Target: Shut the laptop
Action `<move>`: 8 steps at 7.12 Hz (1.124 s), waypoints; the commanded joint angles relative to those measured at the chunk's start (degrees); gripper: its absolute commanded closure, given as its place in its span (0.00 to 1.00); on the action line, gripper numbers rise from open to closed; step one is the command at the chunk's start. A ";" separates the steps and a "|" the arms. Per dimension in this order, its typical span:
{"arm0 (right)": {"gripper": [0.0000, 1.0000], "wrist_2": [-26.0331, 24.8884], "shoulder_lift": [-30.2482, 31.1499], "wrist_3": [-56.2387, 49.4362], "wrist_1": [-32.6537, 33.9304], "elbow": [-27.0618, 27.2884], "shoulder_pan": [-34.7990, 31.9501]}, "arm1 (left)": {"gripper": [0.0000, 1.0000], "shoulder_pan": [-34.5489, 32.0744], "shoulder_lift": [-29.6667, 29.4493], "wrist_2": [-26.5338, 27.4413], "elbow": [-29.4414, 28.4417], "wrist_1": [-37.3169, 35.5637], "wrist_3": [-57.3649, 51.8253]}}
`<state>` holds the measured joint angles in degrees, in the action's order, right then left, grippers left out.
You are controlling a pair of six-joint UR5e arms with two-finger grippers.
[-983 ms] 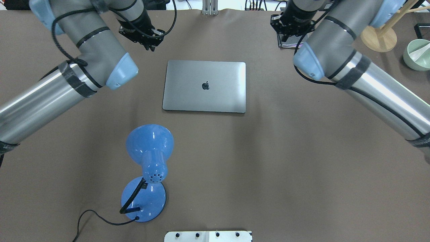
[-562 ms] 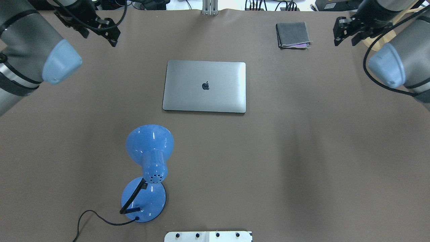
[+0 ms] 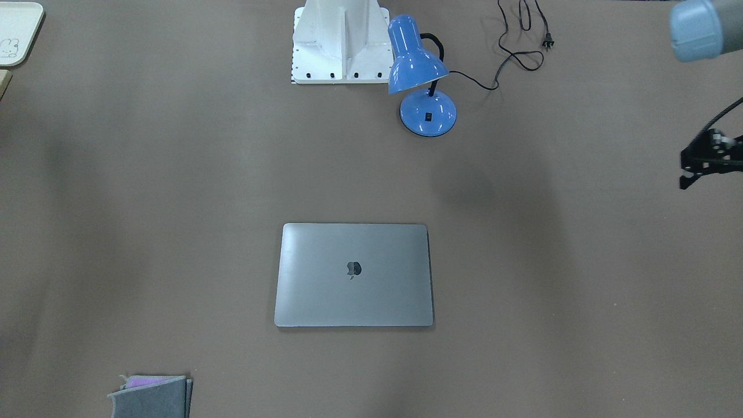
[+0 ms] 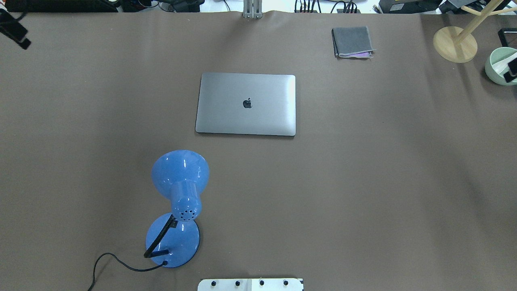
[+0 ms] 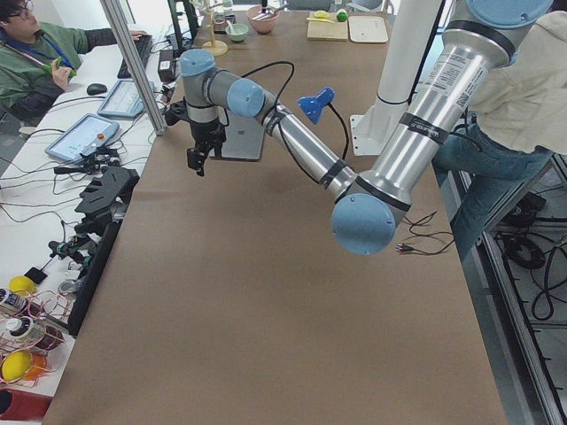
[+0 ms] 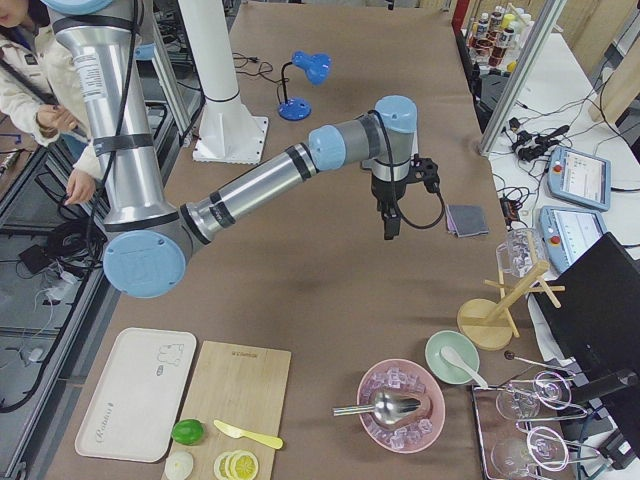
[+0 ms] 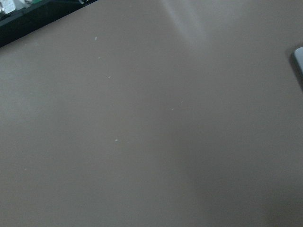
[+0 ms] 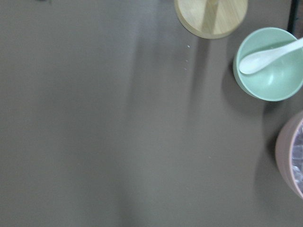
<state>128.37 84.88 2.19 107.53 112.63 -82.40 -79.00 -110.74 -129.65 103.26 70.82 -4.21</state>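
The laptop point(image 4: 245, 104) lies flat near the middle of the brown table point(image 4: 363, 182). Its lid is down and the dark apple mark faces up. No keys or screen show, so I think the job is done.

The laptop looks thin, hard and made of metal. It will not bend. I think it is a bit heavy for its size, and the smooth top looks slippery. The screen inside can break, so a push on the lid should be soft. To hold it, the best place is a long edge, with one finger above and one below. To press it shut more, a soft push on the flat top near the opening edge would do. I cannot tell which long edge is the hinge.

Nothing touches the laptop. The left gripper point(image 3: 696, 168) hangs far off to one side, over bare table. The right gripper point(image 6: 390, 222) is far off on the other side. The fingers of both are wide open.

A blue lamp point(image 4: 180, 173) stands near the laptop, on the robot's side. A small grey folded cloth point(image 4: 352, 41) lies near the far edge. A green bowl point(image 4: 497, 60) and a wooden stand point(image 4: 454, 44) sit in the far corner.
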 commanded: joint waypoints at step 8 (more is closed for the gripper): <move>0.00 -0.75 18.13 -19.24 0.31 -0.40 -13.67 | 0.01 -14.42 20.92 -1.31 -5.79 5.03 -17.76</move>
<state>127.53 103.11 -17.04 107.86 112.25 -96.06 -93.42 -89.83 -130.84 97.43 75.76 -22.04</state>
